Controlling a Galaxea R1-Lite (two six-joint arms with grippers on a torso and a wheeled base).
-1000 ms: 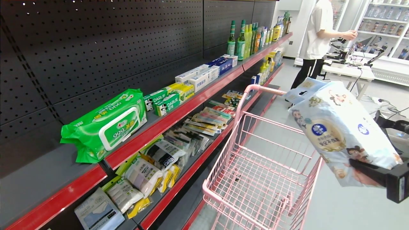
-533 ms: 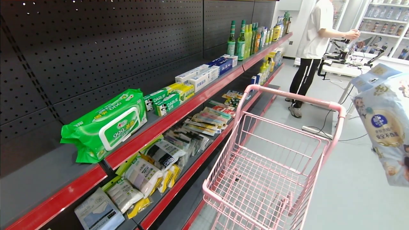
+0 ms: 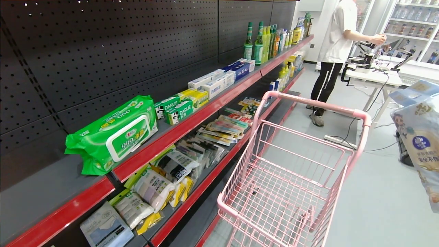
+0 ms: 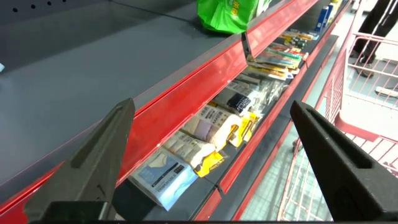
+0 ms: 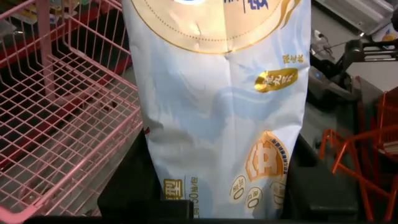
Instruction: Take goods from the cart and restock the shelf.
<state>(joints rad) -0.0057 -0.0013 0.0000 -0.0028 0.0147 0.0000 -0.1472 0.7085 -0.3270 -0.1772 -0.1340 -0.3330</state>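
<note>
R jaws pinch the blue-white pack [image 3: 420, 144] by its lower end, long axis roughly upright, held on the far side of the pink cart [image 3: 315, 104] from the shelf [image 3: 41, 195]. L jaws hang spread and empty by the shelf's red edge, the nearer arm. Bare board lies open beside the green wipes pack [image 3: 113, 133]; cart rim stands to the right.

The cart [image 3: 315, 103] stands right of the shelf [image 3: 192, 123], the pack [image 3: 420, 137] farther right (wipes [image 3: 113, 133] lie on the shelf).
</note>
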